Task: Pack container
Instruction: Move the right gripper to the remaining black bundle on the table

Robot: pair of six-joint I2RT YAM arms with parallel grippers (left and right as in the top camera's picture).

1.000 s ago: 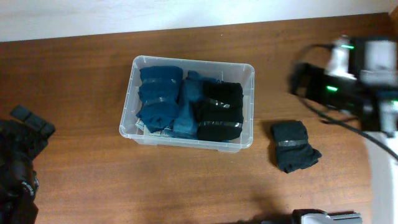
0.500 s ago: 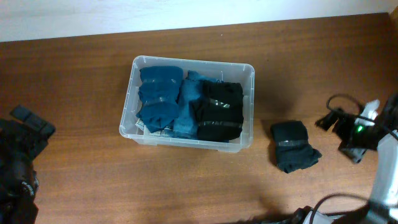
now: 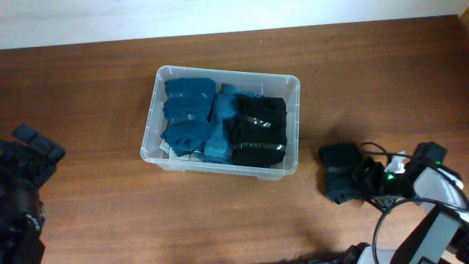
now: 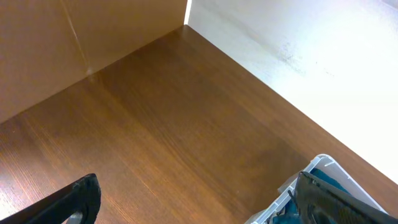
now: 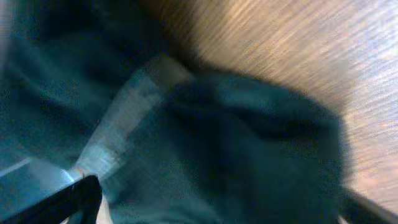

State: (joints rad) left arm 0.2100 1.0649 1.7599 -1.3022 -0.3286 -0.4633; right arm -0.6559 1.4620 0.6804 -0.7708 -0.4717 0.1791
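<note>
My right arm has swung down from the upper right of the overhead view to the lower right, and the right gripper [image 3: 368, 180] now sits at the right edge of the dark grey-green folded cloth bundle with a pale band around it [image 3: 341, 173]. Nothing else has shifted: tub, bundle and left arm lie where they did a second ago.

The large rectangular clear plastic tub with rounded corners [image 3: 294, 110] stands on the brown wooden table [image 3: 102, 81] just above the middle of the overhead frame. It is to the left of the right gripper and apart from it, with the loose bundle lying between the two. Inside the tub I see a blue folded bundle [image 3: 187, 110] on the left, a lighter teal one [image 3: 220, 125] in the middle and a black banded one [image 3: 258, 132] on the right, packed side by side.

In the right wrist view, which is blurred, the two fingertips sit in the lower corners, spread wide, with the dark bundle filling the space between. I cannot tell whether either finger touches the cloth.

The left gripper [image 4: 205, 202] is at the lower left edge of the overhead view, well apart from the tub. Its fingers are spread wide over bare wood, and a corner of the tub shows at the lower right of the left wrist view.
</note>
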